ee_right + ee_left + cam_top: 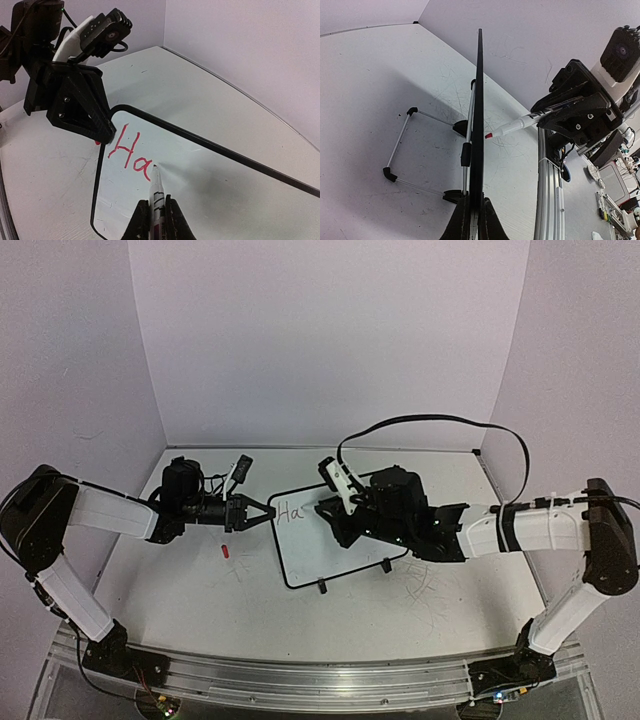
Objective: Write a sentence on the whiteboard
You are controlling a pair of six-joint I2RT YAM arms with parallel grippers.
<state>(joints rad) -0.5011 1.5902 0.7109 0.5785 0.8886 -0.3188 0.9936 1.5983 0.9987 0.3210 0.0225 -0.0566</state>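
— Right tool (156,204)?
— Pressed tight on a marker (155,180). Its tip points at the board (225,190), just right of the last letter. I can't tell whether it touches.
— And the left tool (476,200)?
— Clamped on the board's left edge, one finger on each side of the black frame.
— How does the board look?
— Glossy white, with a thin black frame, rounded corners and black feet on the near edge. It sits mid-desk (200,600) between the arms, propped on a wire stand (400,145).
— The lettering (129,152)?
— Thin red strokes reading "Ha", in the board's top left corner beside the left tool.
— Anything else?
— A small red object (225,551) lies on the desk, just left of the board.
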